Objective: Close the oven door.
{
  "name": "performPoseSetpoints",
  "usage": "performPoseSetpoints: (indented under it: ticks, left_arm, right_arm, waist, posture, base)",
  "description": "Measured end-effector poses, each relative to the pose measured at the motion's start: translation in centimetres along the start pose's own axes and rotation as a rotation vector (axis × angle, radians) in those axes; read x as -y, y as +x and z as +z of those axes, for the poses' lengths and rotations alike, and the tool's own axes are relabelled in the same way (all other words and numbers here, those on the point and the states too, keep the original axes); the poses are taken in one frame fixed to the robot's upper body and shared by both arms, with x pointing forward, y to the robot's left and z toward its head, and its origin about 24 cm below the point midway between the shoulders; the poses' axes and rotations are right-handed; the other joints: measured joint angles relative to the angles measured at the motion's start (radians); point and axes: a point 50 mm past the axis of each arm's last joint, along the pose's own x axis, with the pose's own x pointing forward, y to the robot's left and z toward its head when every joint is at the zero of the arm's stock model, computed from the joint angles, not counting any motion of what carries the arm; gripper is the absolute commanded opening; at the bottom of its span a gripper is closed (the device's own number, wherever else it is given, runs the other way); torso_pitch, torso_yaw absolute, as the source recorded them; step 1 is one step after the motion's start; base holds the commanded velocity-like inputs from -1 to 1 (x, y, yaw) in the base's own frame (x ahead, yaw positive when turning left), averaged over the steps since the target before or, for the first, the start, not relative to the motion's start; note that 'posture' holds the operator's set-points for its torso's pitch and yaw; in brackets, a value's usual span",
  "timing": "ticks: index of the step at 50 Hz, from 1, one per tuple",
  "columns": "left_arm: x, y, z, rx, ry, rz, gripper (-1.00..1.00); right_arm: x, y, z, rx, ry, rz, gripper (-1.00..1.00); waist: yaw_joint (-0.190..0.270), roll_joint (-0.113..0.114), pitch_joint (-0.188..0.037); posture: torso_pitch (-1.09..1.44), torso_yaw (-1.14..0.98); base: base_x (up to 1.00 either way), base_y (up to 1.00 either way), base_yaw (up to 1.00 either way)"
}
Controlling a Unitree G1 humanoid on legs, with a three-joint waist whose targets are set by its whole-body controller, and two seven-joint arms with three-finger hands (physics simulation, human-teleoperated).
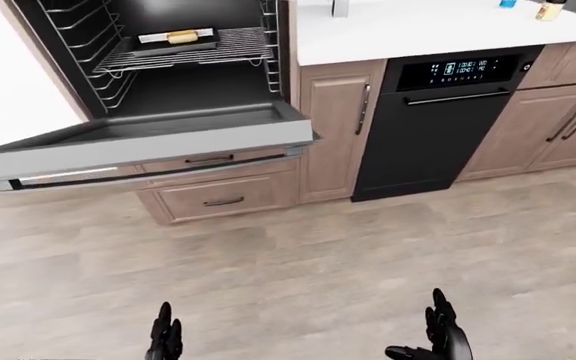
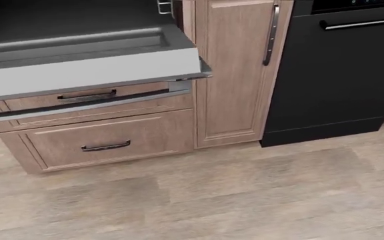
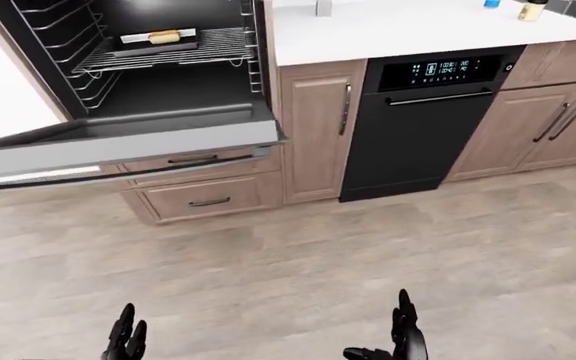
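Note:
The oven stands open at the upper left of the left-eye view. Its grey door hangs down flat, with a long handle along its near edge. Inside, a wire rack carries a dark tray with a yellowish food item. My left hand and my right hand are black, open and empty, low at the bottom of the view, well short of the door. The head view shows much of the door, no hands.
Wooden drawers sit under the oven door. A narrow wood cabinet and a black dishwasher stand to the right, then more cabinets. A white counter with small bottles runs above. Wood floor lies between me and the oven.

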Motion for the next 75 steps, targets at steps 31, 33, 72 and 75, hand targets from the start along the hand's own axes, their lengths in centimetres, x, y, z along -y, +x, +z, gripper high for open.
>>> performPoseSetpoints:
  ticks: [31, 33, 72, 75]
  left_arm:
    - [-0.1, 0.1, 0.1, 0.003, -0.01, -0.002, 1.0]
    - [-0.6, 0.1, 0.2, 0.001, -0.004, 0.01, 1.0]
    - [-0.2, 0.0, -0.1, -0.009, -0.007, 0.009, 1.0]
    - [-0.3, -0.1, -0.1, -0.009, -0.006, 0.011, 1.0]
  right_arm:
    - [-0.1, 0.0, 0.0, 0.003, 0.001, 0.002, 1.0]
    - [-0.9, 0.1, -0.2, -0.005, 0.012, 0.018, 1.0]
    - [-0.4, 0.0, -0.1, -0.008, 0.007, 0.011, 1.0]
    - [-0.5, 0.1, -0.1, -0.004, 0.007, 0.016, 1.0]
  waist:
    - [0.002, 0.032, -0.005]
    - [0.016, 0.018, -0.005]
    - [0.009, -0.076, 0.003]
    - [0.01, -0.115, 0.002]
  posture:
    - [0.0, 0.0]
    - [0.0, 0.0]
    - [0.0, 0.0]
    - [0.0, 0.0]
  base:
    - [0.0, 0.29, 0.0]
    - [0.0, 0.32, 0.0]
    - [0.0, 0.33, 0.0]
    - [0.0, 0.34, 0.0]
